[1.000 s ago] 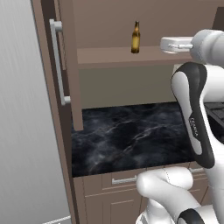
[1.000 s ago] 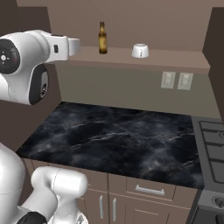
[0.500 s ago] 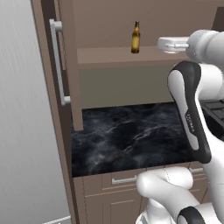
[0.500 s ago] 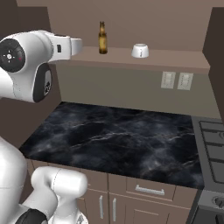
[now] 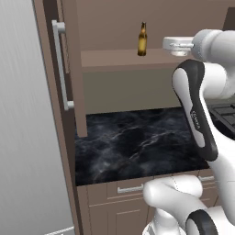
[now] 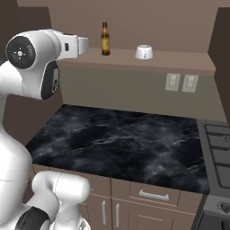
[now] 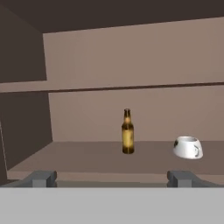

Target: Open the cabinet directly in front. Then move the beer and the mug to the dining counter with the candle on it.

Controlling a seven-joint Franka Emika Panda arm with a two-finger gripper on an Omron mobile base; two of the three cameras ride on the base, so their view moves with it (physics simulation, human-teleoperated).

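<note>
The cabinet [image 5: 69,82] stands open: its brown wooden door, with a recessed panel and a long vertical silver bar handle [image 5: 60,64], is swung out to the left, edge-on in the left base view. Inside, a flat brown shelf [image 6: 179,60] carries two things. The beer [image 6: 105,39], a slim amber-brown glass bottle with a long neck and a yellowish label, stands upright toward the left half of the shelf. The mug [image 6: 143,52], squat, white and smooth with a dark mark on its side, sits to the right of the bottle, apart from it, with bare shelf between them. In the hand view the mug sits flat on the shelf; its handle cannot be made out clearly. A second, thinner shelf line runs across the back wall above the two things.

The hand [image 7: 113,178] hangs at shelf height just outside the near edge of the cabinet, its two dark fingertips [image 7: 41,178] spread wide with nothing between them. The bottle lies straight ahead and slightly right of the midline between the fingers, well beyond them.

Below the cabinet is a glossy black marble worktop [image 6: 121,143] with fine white veins, over brown drawer fronts with short silver handles. Two pale wall outlets [image 6: 181,82] sit on the backsplash at right, and a dark stove [image 6: 218,148] edges in at the far right.
</note>
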